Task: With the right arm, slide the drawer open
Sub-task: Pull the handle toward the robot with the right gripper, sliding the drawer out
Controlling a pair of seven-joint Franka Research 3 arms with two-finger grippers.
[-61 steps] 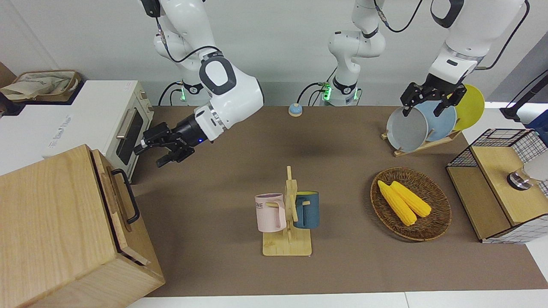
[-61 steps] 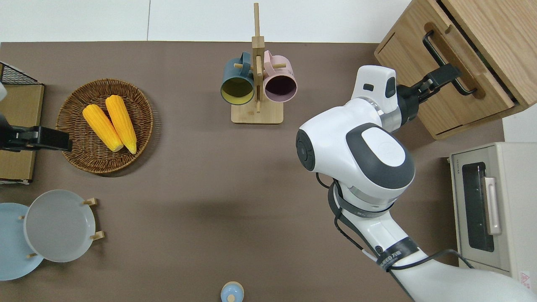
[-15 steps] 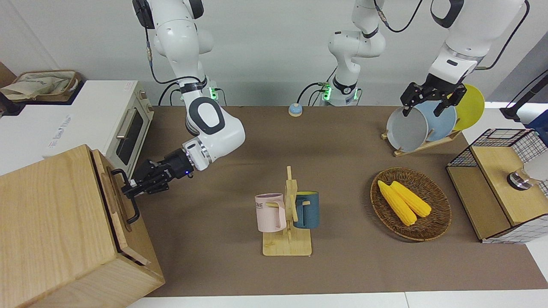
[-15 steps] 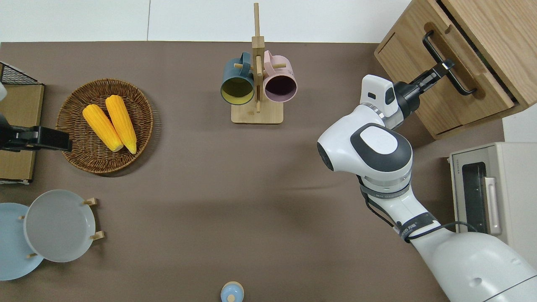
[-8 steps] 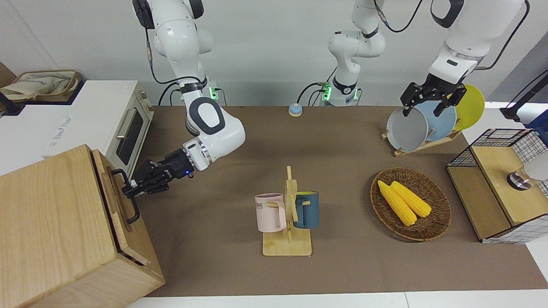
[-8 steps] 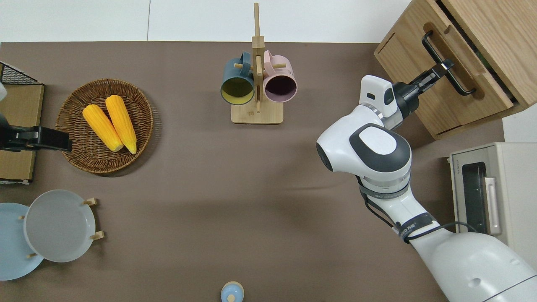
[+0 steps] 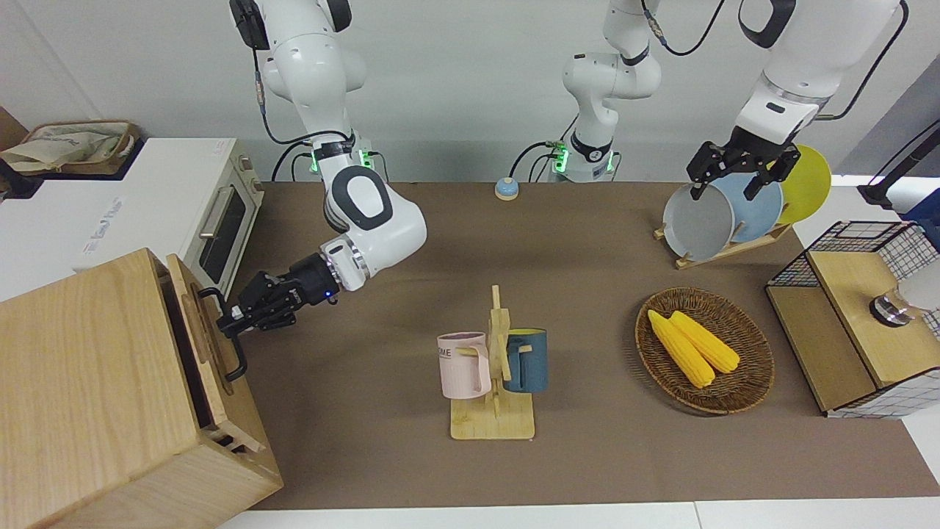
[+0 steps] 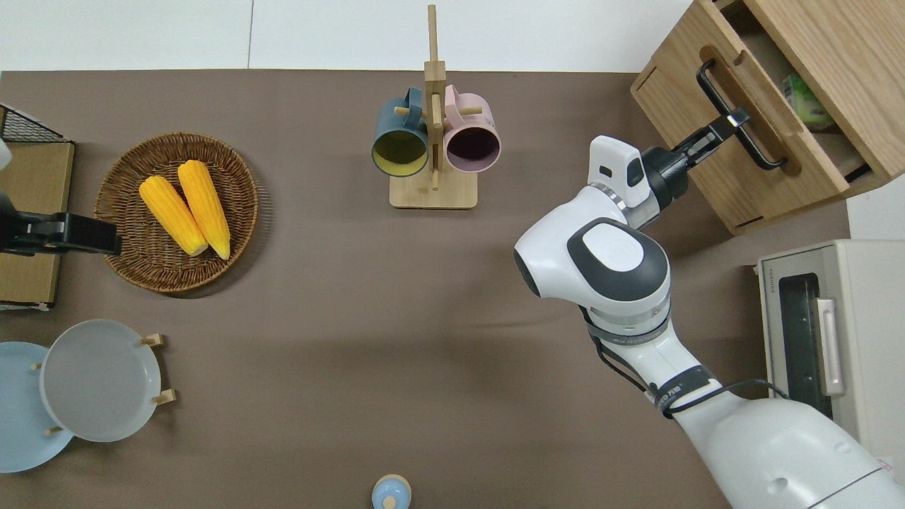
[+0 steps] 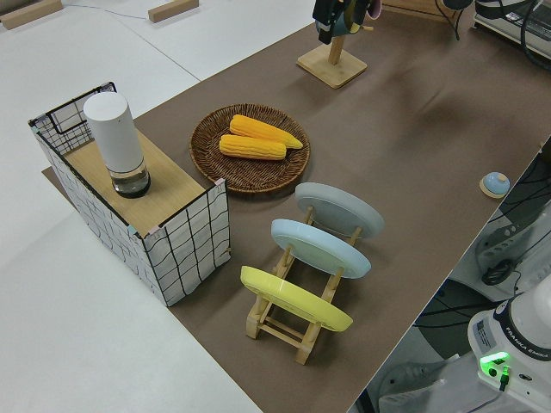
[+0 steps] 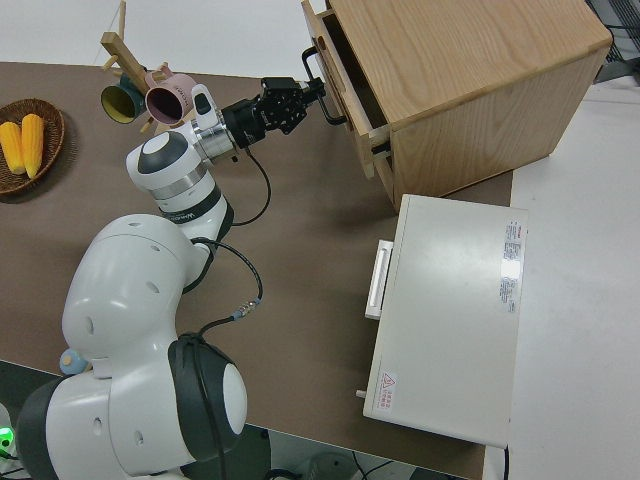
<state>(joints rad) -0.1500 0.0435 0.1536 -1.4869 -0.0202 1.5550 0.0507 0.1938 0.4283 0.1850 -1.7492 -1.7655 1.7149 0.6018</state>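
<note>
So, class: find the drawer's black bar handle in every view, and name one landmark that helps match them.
Front view: black bar handle at the picture's left edge, on the drawer.
Overhead view: upper right.
Left side view: not in it.
Right side view: top centre.
Shared landmark: the right gripper shut on the handle.

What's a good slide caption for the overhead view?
Right gripper shut on the black handle, drawer partly open.

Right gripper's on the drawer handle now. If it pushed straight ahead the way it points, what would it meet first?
The right gripper is shut on the black bar handle, so that comes first. Straight past it is the drawer front panel, now pulled partly out of the wooden cabinet; pushing on would likely shut it.
</note>
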